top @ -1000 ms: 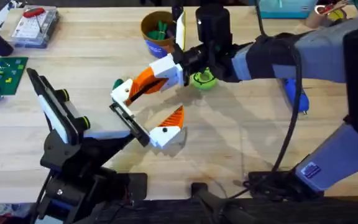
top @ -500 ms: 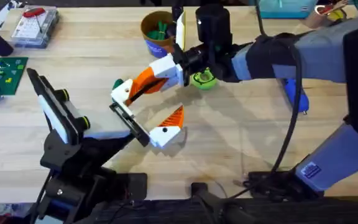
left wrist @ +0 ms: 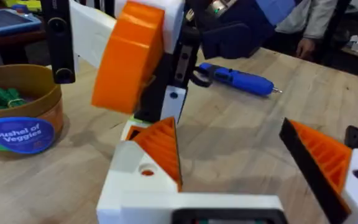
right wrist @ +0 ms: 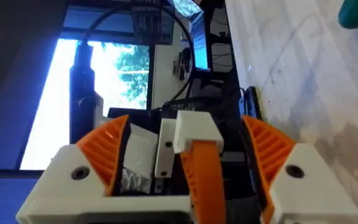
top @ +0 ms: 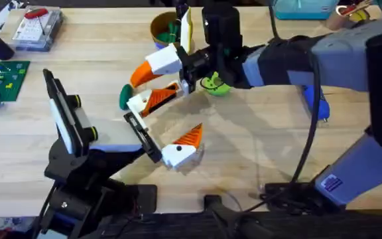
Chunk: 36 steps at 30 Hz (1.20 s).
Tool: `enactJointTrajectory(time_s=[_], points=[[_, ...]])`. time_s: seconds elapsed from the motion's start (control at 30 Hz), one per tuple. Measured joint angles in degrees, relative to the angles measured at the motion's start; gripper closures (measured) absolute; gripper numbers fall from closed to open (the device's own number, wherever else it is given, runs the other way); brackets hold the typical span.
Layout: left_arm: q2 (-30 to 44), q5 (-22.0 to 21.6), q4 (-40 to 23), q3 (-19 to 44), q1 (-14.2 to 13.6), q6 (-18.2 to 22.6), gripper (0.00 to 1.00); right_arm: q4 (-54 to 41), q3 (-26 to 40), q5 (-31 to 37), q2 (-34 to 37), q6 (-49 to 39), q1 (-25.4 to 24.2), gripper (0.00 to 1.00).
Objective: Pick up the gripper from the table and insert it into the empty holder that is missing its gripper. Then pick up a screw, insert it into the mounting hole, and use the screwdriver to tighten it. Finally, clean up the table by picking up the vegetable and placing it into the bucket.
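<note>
Right gripper (right wrist: 185, 143) spread wide, clamping nothing. Orange-ribbed fingers (right wrist: 107, 149) well apart either side of finger piece (right wrist: 194, 158); contact w/ piece can't be told. From overhead, one big orange-and-white finger (top: 152, 66) up above the piece, grey-sleeved arm reaching across from right.

Finger piece (top: 150, 101) sitting at far end of holder bar (top: 141, 136), white block on the bar, orange wedge pointing toward right arm. In left wrist cam, piece (left wrist: 151, 165) seated on the bar's edge, small round hole in white base just beside the wedge.

Left gripper (top: 184, 109) also wide open, nothing between; second finger (top: 181, 149) at near end of bar, orange tip up and away.

Bucket (top: 164, 30) at far side of table, near right gripper, green veg inside; label reads "Bushel of Veggies" (left wrist: 20, 127). Blue screwdriver (top: 316, 103) lying flat, partly under the sleeve, well apart from holder. Lime-green item (top: 215, 85) on table, partly under right wrist. Clear parts box (top: 37, 28) far left corner.
</note>
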Motion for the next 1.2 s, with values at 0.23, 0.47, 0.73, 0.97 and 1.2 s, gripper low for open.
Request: enactJointTrajectory(time_s=[0.23,0.47,0.73,0.97,1.2], points=[[0.00,0.46,-0.02,0.00,0.00,0.00,0.008,-0.02,0.02,0.00,0.00,0.00,-0.06,0.007],[0.00,0.49,-0.02,0.00,0.00,-0.02,0.008,0.00,0.00,-1.50,0.00,0.00,-2.45,0.007],[0.00,0.49,-0.02,0.00,0.00,-0.02,0.008,-0.44,0.00,-5.87,0.00,0.00,-7.61,0.005],[0.00,0.49,-0.02,0.00,0.00,0.00,0.008,-2.75,0.00,-7.01,0.00,-0.02,-9.44,0.005],[0.00,0.49,-0.02,0.00,0.00,-0.02,0.008,-2.77,0.00,-7.42,0.00,-0.02,-9.81,0.005]])
